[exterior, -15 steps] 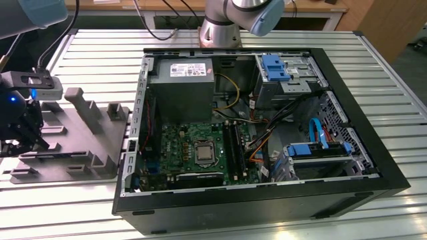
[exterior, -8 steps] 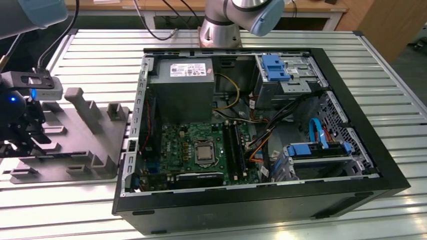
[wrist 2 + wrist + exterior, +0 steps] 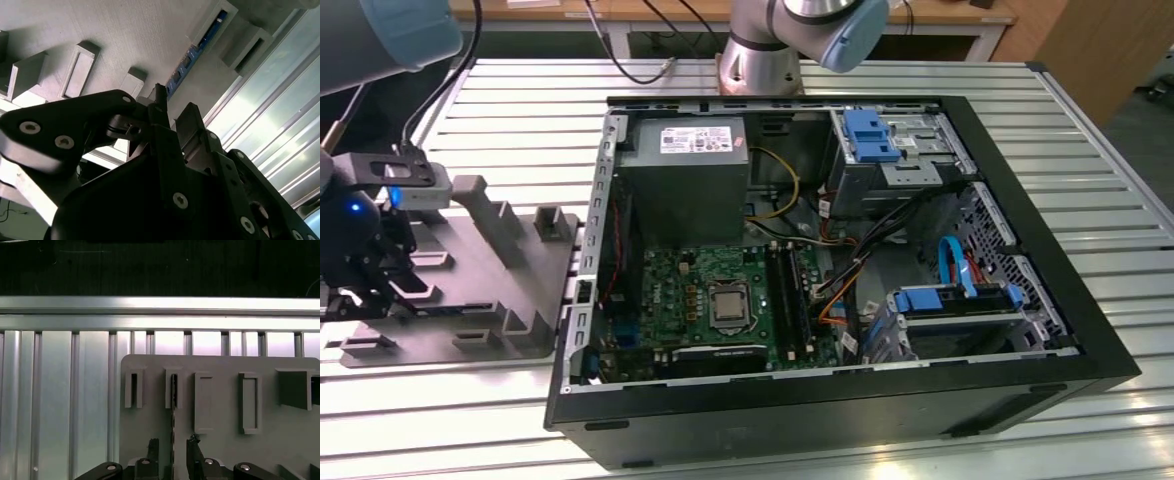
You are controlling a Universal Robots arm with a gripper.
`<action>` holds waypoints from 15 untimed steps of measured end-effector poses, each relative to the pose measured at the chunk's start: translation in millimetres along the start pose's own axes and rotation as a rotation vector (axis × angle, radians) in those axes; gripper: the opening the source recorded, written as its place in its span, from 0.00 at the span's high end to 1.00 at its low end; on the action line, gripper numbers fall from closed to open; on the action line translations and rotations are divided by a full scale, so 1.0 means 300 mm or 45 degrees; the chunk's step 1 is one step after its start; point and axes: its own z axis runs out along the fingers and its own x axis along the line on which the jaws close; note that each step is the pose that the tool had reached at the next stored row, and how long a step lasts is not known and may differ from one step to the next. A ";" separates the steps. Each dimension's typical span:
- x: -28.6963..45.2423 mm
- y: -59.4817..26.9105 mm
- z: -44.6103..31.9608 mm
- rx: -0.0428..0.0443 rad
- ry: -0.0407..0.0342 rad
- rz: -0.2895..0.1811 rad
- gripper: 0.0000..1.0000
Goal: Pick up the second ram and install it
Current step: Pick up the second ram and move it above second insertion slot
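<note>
Second ram (image 3: pixel 173 412) stands on edge in the grey tray (image 3: pixel 220 452); my gripper (image 3: pixel 173 441) straddles it, jaws open, one finger each side, not touching.

Exterior view: one open computer case (image 3: pixel 854 425) on one slatted metal desk (image 3: pixel 520 110). Inside the case: one grey power supply (image 3: pixel 680 180), one motherboard (image 3: pixel 670 300), one processor socket (image 3: pixel 728 305). Two blue drive brackets, one upper right (image 3: pixel 870 135), one lower right (image 3: pixel 954 298). One grey tray (image 3: pixel 467 347) at the exterior view's left. One robot arm base (image 3: pixel 761 60), top centre. First wrist view: one gripper (image 3: pixel 173 450), two fingers (image 3: pixel 194 452). Second wrist view: one ram stick (image 3: pixel 189 56) in the tray.
</note>
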 end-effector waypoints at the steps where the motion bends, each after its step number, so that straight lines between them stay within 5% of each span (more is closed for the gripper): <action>1: 0.000 0.000 0.000 0.000 0.0001 0.000 0.65; 15: 0.001 -0.001 0.037 -0.002 0.0014 -0.047 0.65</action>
